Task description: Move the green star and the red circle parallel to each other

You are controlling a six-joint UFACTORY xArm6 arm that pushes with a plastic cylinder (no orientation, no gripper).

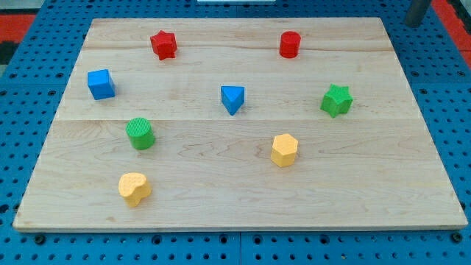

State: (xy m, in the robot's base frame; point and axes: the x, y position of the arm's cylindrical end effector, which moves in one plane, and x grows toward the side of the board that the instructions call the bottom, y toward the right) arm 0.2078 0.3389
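The green star [336, 100] lies at the view's right on the wooden board [235, 199]. The red circle [290, 44], a short cylinder, stands near the view's top, up and to the left of the star. My tip [415, 24] shows as a dark rod end at the view's top right corner, just off the board's edge. It is well to the right of the red circle and above the green star, touching no block.
A red star [163, 44] is at the top left, a blue cube [101, 84] at the left and a blue triangle [232, 99] in the middle. A green cylinder [140, 133], a yellow hexagon [284, 149] and a yellow heart-like block [134, 188] lie lower.
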